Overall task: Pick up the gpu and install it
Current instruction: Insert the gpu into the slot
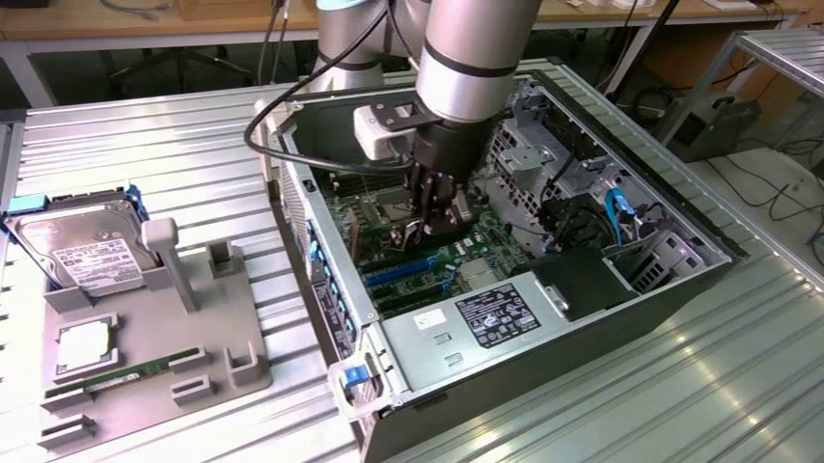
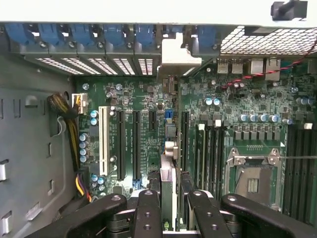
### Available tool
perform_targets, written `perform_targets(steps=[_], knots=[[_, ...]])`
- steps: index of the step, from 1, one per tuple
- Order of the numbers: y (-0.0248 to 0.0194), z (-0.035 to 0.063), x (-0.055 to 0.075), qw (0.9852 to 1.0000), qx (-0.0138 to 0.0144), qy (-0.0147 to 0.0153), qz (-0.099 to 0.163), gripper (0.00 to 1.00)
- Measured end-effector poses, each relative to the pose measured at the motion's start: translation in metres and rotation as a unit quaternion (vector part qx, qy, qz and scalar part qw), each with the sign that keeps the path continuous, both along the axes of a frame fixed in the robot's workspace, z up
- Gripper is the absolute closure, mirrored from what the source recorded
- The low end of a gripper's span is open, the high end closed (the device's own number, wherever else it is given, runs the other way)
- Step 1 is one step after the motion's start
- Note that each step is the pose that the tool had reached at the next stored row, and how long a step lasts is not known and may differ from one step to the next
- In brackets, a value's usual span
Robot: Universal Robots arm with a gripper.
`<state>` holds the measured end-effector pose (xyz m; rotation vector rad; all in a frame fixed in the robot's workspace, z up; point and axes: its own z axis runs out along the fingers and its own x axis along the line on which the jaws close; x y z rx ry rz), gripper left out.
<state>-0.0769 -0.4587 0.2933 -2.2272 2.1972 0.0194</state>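
Tool is closed on the gpu, which is held edge-on just above the motherboard, far end toward the motherboard's rear edge. Seating cannot be confirmed. Judged best: card kept upright, aligned along one long black slot, pressed down evenly.

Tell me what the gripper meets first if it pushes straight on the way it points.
Clamped on the gpu, the gripper points down into the computer case. The card's lower edge would likely meet the motherboard first, though depth is unclear.
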Motion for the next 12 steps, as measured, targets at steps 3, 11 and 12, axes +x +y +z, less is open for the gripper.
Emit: perform_targets(steps=[3, 11, 12], knots=[[0.0000, -0.0057, -0.003, 1.0000, 0.0000, 0.0000, 0.004, 0.74], [0.0000, -0.0182, -0.006, 1.0000, 0.0000, 0.0003, 0.010, 0.74], [0.0000, -0.0191, -0.006, 1.0000, 0.0000, 0.0004, 0.010, 0.74]])
